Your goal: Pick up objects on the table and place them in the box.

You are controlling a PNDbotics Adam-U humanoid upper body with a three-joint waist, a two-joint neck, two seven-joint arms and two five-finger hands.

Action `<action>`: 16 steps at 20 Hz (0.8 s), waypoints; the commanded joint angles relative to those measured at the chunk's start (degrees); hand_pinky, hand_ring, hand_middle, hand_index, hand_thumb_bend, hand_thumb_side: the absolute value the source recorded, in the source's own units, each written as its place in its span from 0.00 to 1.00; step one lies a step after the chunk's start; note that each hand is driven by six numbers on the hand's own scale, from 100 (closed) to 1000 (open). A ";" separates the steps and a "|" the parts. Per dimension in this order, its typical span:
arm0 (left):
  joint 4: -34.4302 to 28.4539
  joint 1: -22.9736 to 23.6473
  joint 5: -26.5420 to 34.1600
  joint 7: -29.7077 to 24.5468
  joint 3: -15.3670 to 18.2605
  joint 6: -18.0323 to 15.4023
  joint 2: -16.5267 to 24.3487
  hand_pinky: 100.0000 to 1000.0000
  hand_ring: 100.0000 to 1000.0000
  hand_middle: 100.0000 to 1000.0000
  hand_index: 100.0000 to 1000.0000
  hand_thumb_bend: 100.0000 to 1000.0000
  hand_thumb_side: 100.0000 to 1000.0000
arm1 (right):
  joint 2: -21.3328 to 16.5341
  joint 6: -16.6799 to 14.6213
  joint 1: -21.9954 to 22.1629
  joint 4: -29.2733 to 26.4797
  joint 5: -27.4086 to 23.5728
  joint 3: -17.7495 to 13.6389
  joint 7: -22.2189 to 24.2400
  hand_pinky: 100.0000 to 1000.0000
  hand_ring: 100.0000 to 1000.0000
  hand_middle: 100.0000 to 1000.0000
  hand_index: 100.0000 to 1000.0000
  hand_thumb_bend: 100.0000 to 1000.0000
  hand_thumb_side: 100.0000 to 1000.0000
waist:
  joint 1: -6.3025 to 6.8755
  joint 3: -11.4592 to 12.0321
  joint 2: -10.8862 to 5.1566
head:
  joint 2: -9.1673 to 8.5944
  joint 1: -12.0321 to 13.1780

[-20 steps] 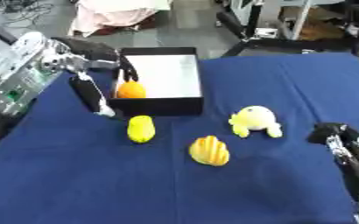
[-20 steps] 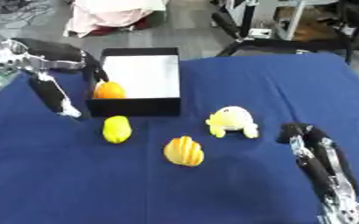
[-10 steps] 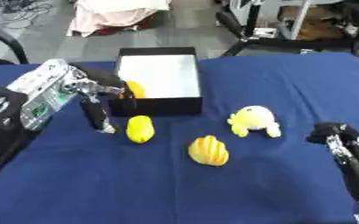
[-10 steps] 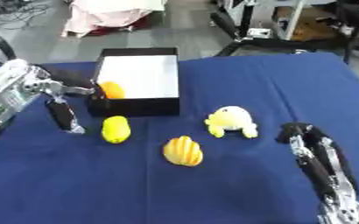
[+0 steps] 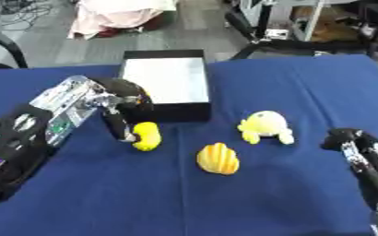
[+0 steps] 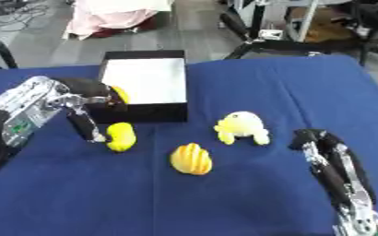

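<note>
Box (image 5: 166,83): one, black-walled, rectangular, open-topped, with a pale white floor; it stood on the blue table (image 5: 249,193) toward the far side, left of centre. An orange round item (image 6: 121,94), one, showed at the box's near left corner, partly hidden by the left hand; whether it lay fully inside could not be told.

Objects outside the box, three, all yellow:
- one oblong yellow piece (image 5: 147,136), just in front of the box's near left corner;
- one ridged, shell-like yellow-orange piece (image 5: 217,158), nearer than the box, in front of its right corner;
- one pale yellow soft toy (image 5: 265,126) with stubby limbs, to the right of the box's near wall.

Left hand (image 5: 120,103): one, at the box's near left corner, fingers (image 5: 121,125) pointing down beside the oblong piece, holding nothing visible.

Right hand (image 6: 325,152): one, well right of the box near the lower right corner, fingers relaxed and empty.
</note>
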 commanded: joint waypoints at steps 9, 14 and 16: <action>1.18 -0.89 -1.17 -0.53 0.28 0.29 -1.97 0.73 0.61 0.69 0.85 0.32 0.20 | -0.69 -0.10 -0.55 -0.66 -0.12 -0.02 0.32 0.66 0.53 0.48 0.62 0.00 0.57 | -0.08 -0.10 -0.48 | -0.11 -0.06; 3.14 -0.70 -2.17 -0.81 0.22 0.44 -3.31 0.63 0.58 0.67 0.84 0.29 0.18 | -0.64 -0.10 -0.59 -0.66 -0.17 0.07 0.42 0.66 0.53 0.48 0.62 0.00 0.57 | -0.14 -0.15 -0.49 | -0.11 -0.06; 4.14 -0.54 -2.92 -0.54 0.37 0.38 -3.81 0.59 0.55 0.65 0.83 0.28 0.18 | -0.62 -0.09 -0.61 -0.66 -0.19 0.08 0.45 0.66 0.53 0.48 0.62 0.00 0.57 | -0.17 -0.16 -0.48 | -0.11 -0.08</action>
